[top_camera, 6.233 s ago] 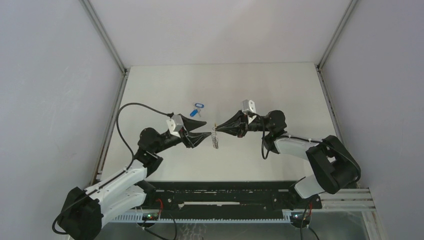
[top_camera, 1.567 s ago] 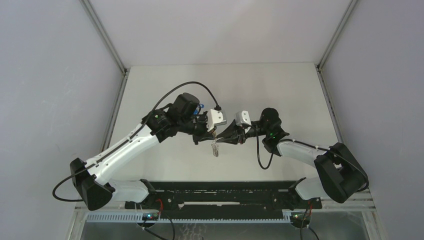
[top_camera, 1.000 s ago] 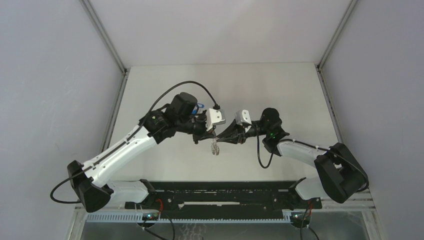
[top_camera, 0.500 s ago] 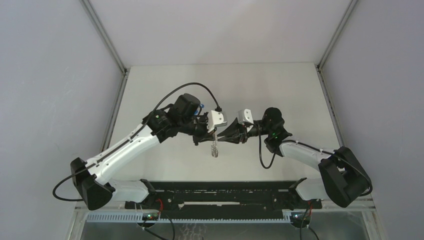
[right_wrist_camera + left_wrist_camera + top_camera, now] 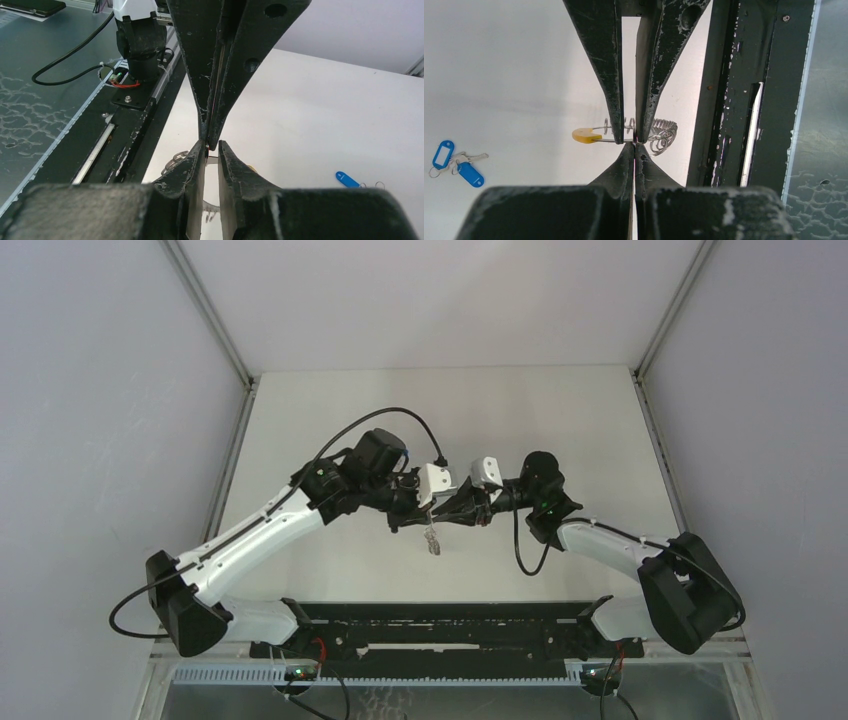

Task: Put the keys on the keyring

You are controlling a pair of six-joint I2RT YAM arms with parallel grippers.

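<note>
The keyring [image 5: 660, 141] [image 5: 431, 537], a silvery wire loop with coiled pieces and a yellow piece [image 5: 584, 135], hangs above the table between both arms. My left gripper [image 5: 634, 145] is shut on its thin wire. My right gripper [image 5: 212, 145] meets it tip to tip, its fingers [image 5: 610, 100] a narrow gap apart astride the wire, pinching nothing that I can see. The keys [image 5: 455, 163], with two blue tags, lie on the table away from both grippers; one tag [image 5: 347, 179] shows in the right wrist view. In the top view the left arm hides them.
A black rail [image 5: 744, 120] with slots runs along the table's near edge, close under the ring. A grey wall [image 5: 110, 440] stands on the left and another grey wall [image 5: 760, 420] on the right. White tabletop [image 5: 450, 410] stretches behind the grippers.
Both grippers have stayed tip to tip at the ring, which hangs in the same spot. The left wrist has shifted slightly toward the right gripper.
</note>
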